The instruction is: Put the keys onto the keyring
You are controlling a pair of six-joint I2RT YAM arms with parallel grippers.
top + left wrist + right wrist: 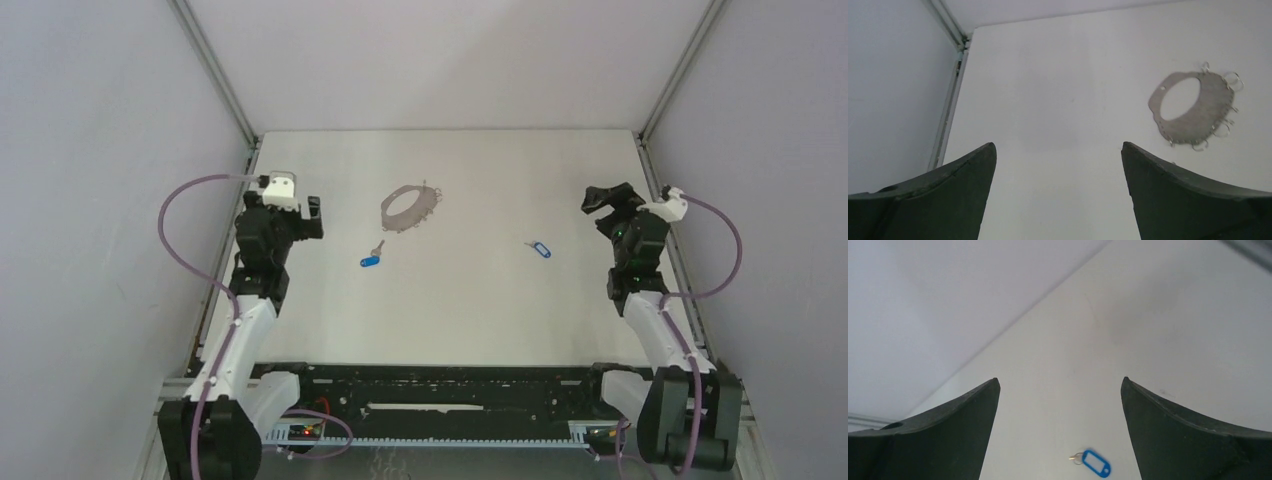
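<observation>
Nothing threaded yet. The ring (410, 207) lies toward the desk's far edge, with the dark key (369, 260) near it and the light key (541, 248) nearer the right edge. Left hand (312, 218) and right hand (603, 200) gape, empty.

The keyring (1210, 100) looks like thin grey metal with a dull, flat finish. The small wire loops (1233, 79) on its rim are brighter metal. The lighter key tag (1096, 463) is blue plastic, a little glossy, with a white label. Its key (1075, 458) shines like metal. The darker key tag (369, 261) is also blue plastic. The table (470, 310) is white, smooth and matt. The fingers (948, 200) of the left gripper (1058, 150) and of the right gripper (1059, 385) look like dark, matt plastic.
</observation>
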